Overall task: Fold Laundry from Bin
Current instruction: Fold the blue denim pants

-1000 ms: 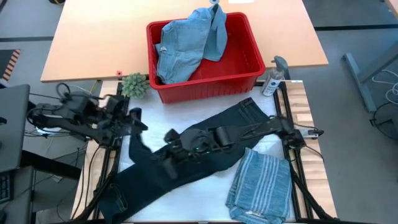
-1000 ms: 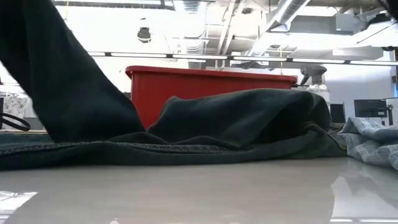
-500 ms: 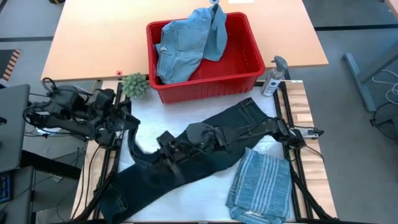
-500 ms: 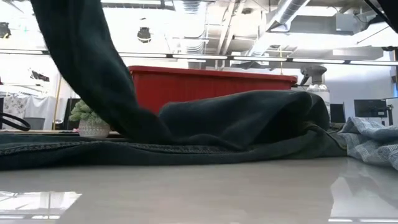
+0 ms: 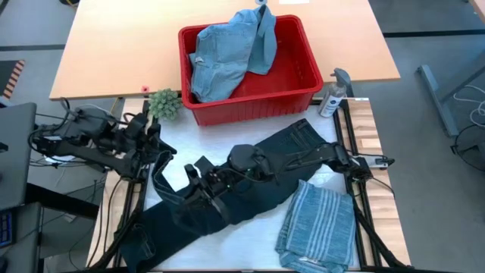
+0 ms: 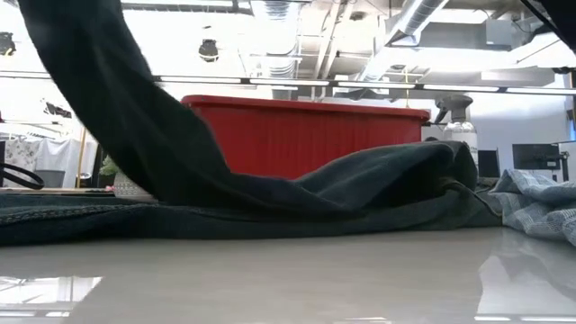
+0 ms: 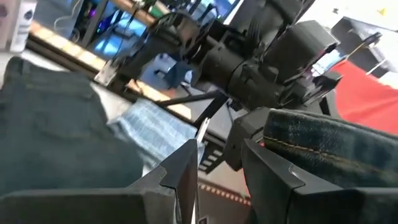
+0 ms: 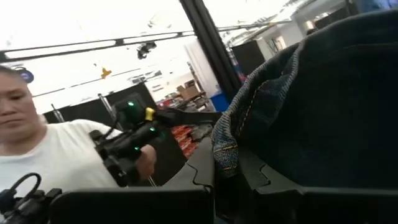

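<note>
The long dark navy trousers [image 5: 295,148] lie slantwise on the white table, from near the red bin [image 5: 258,111] down to the near left corner. A band of them [image 6: 117,108] rises off the table at the left. My left gripper [image 5: 157,152] is at the table's left edge and my right gripper [image 5: 191,179] is close beside it. Both are raised at this lifted part, the left part open and the right shut on it. Light blue denim pieces [image 5: 227,53] lie heaped in the bin. The striped towel [image 5: 318,224] lies folded at the near right. My left gripper has a stitched edge of the trousers [image 7: 311,140] at its fingers, which point level toward the table's right. The fingers themselves hide the place of contact. The band hangs slack from it down to the table. My right gripper pinches a stitched hem of the trousers [image 8: 225,149] between its two fingers. It comes from the table's right, slanting a little upward. The hem is lifted clear and the cloth bunches over the fingers and falls to the table.
A small potted plant [image 5: 164,103] stands left of the bin and a spray bottle [image 5: 333,92] right of it. Bare white table [image 5: 250,235] shows between the trousers and the towel. In the right wrist view a person [image 8: 37,155] is beyond the table.
My right gripper has gone up and toward the table's left edge, tipping its fingers upward and rolling. My left gripper has turned in place. The lifted band now leans over further and loops between the grippers. The trousers' hump in the middle has sagged lower.
</note>
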